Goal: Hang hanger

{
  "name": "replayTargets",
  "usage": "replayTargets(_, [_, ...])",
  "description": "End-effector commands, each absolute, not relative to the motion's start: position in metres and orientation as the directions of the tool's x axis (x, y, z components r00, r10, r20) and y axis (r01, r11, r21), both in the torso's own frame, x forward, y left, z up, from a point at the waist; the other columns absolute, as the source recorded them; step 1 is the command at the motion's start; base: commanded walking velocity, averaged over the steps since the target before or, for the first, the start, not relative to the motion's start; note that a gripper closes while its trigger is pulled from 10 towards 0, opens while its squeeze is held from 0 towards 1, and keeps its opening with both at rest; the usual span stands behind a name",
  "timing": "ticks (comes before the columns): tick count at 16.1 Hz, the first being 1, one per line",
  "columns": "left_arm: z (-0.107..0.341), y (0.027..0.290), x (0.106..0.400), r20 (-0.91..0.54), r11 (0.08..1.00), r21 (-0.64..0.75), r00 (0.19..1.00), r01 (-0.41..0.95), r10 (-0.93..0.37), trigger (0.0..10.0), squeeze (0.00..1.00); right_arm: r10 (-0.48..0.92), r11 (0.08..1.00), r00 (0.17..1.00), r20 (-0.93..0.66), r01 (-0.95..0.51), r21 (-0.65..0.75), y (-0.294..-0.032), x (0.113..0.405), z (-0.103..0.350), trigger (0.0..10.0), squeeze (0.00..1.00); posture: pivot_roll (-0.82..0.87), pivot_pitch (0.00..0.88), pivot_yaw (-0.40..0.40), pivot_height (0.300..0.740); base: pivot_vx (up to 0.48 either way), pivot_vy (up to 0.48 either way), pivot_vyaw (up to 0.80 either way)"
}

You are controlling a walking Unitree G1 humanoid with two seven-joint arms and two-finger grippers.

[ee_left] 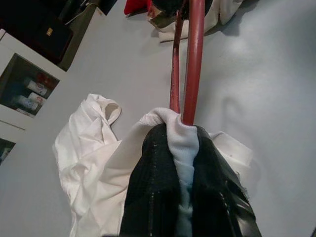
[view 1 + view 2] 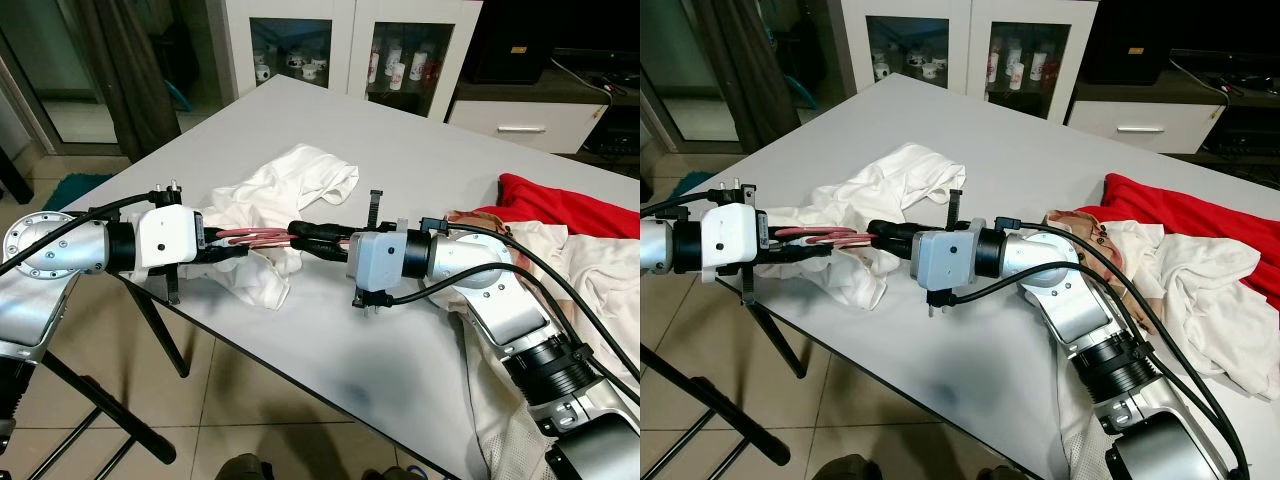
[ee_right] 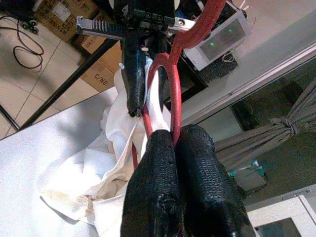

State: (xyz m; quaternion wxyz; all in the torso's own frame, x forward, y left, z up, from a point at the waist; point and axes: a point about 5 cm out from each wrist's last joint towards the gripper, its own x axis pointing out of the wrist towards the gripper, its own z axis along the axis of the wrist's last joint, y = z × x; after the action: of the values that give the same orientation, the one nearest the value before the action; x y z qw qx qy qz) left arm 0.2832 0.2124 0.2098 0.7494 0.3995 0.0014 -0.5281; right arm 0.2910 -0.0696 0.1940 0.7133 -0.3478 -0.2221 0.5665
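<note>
Over the grey table (image 2: 420,160) I am stretching the red hanger (image 2: 262,236) level between my arms, my right gripper (image 2: 300,232) clamping its 3 o'clock end and my left gripper (image 2: 228,245) pinching hanger and white shirt (image 2: 300,185) together at 9 o'clock, likely to work the shirt on, while the red cloth (image 2: 570,205) is lying at 2 o'clock.

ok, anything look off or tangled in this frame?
Yes. The red plastic hanger is held level between both grippers over the grey table's edge, not hung. The left gripper pinches white cloth along with the hanger, so the crumpled white shirt is snagged. The right gripper is clamped on the hanger's other end.
</note>
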Motion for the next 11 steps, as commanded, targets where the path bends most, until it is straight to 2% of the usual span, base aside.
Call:
replayTargets(1, [0.208, 0.217, 0.284, -0.436, 0.134, 0.594, 0.457, 0.793, -0.775, 0.0, 0.0, 0.955, 0.179, 0.296, -0.025, -0.643, -0.744, -0.079, 0.294, 0.204, 10.0, 1.0, 0.06, 0.0, 0.01, 0.74, 0.0, 0.0, 0.0])
replayTargets(3, [0.208, 0.218, 0.286, -0.426, 0.156, 0.592, 0.472, 0.791, -0.772, 0.0, 0.0, 0.949, 0.216, 0.316, -0.004, -0.657, -0.722, -0.081, 0.295, 0.207, 10.0, 1.0, 0.06, 0.0, 0.01, 0.74, 0.0, 0.0, 0.0])
replayTargets(4, [0.208, 0.218, 0.286, -0.422, 0.165, 0.592, 0.478, 0.789, -0.77, 0.0, 0.0, 0.949, 0.222, 0.316, -0.001, -0.669, -0.709, -0.082, 0.295, 0.207, 10.0, 0.65, 0.06, 0.0, 0.01, 0.74, 0.0, 0.0, 0.0])
replayTargets(5, [0.208, 0.221, 0.289, -0.408, 0.196, 0.593, 0.501, 0.781, -0.763, 0.0, 0.0, 0.95, 0.233, 0.314, -0.002, -0.71, -0.664, -0.09, 0.295, 0.207, 10.0, 0.0, 0.06, 0.0, 0.01, 0.74, 0.0, 0.0, 0.0])
replayTargets(8, [0.208, 0.224, 0.292, -0.393, 0.234, 0.596, 0.533, 0.768, -0.749, 0.0, 0.0, 0.944, 0.274, 0.329, 0.019, -0.752, -0.599, -0.102, 0.297, 0.21, 10.0, 0.0, 0.05, 0.0, 0.006, 0.74, 0.0, 0.0, 0.0])
replayTargets(9, [0.208, 0.227, 0.294, -0.376, 0.27, 0.6, 0.563, 0.753, -0.736, 0.0, 0.0, 0.944, 0.283, 0.33, 0.011, -0.793, -0.539, -0.11, 0.297, 0.21, 10.0, 0.0, 0.05, 0.0, 0.007, 0.74, 0.0, 0.0, 0.0])
replayTargets(11, [0.214, 0.237, 0.301, -0.291, 0.386, 0.602, 0.642, 0.699, -0.709, 0.0, 0.0, 0.917, 0.391, 0.386, 0.096, -0.834, -0.389, -0.129, 0.302, 0.219, 10.0, 0.0, 0.05, 0.0, 0.009, 0.74, 0.0, 0.0, 0.0])
